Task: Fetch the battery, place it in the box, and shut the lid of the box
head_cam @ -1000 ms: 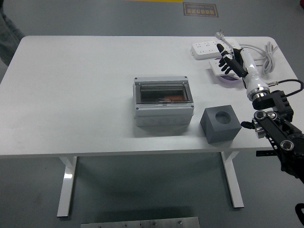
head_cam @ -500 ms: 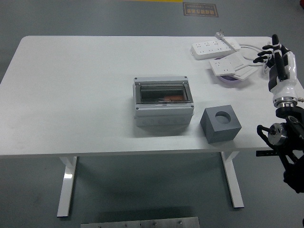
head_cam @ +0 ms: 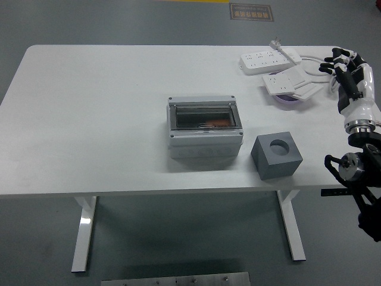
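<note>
On the table (head_cam: 89, 119), the box (head_cam: 205, 134) sits with its clear lid down, an orange thing, probably the battery, inside. Right hand (head_cam: 348, 74) has drawn back from the power strips (head_cam: 277, 68) to right of the box, fingers loosely spread, empty; task looks finished.

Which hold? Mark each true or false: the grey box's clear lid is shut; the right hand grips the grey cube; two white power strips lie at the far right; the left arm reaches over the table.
1. The grey plastic box has its clear lid shut: true.
2. The right hand grips the dark grey cube with a round hole: false, it holds nothing, near the table's right edge.
3. Two white power strips lie far right: true.
4. The left arm reaches over the table: false, it is not in view.
</note>
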{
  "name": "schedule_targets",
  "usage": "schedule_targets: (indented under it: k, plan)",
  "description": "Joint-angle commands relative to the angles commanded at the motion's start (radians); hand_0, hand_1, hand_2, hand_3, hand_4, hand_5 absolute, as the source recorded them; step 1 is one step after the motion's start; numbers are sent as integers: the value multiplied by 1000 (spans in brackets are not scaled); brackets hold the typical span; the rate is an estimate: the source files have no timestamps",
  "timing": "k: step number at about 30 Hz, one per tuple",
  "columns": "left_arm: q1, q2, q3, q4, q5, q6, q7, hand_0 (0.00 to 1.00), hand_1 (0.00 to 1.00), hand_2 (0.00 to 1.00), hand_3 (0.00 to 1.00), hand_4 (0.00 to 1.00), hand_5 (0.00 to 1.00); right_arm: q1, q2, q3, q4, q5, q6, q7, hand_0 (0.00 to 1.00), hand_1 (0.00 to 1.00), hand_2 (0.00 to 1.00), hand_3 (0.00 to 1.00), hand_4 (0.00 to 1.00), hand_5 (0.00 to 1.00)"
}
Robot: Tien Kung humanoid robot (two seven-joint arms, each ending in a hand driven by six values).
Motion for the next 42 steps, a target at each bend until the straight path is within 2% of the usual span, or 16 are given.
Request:
schedule_targets:
  k: [12,28,42]
  plan:
    - [6,20,8,1,-13,7,-1,454,643,642,668,786,704,-11,-5,-13,14,-12,4,-15,497,444,445,501,619,344]
    - [6,33,10,1,-10,9,6,454,642,642,668,785,704,-48,-8,-17,60,-27,8,-36,499,446,447,503,628,330]
    - [8,31,16,3,-16,16,2,454,640,642,668,786,704,-69,-6,0,82,-39,5,-46,497,447,447,502,629,332]
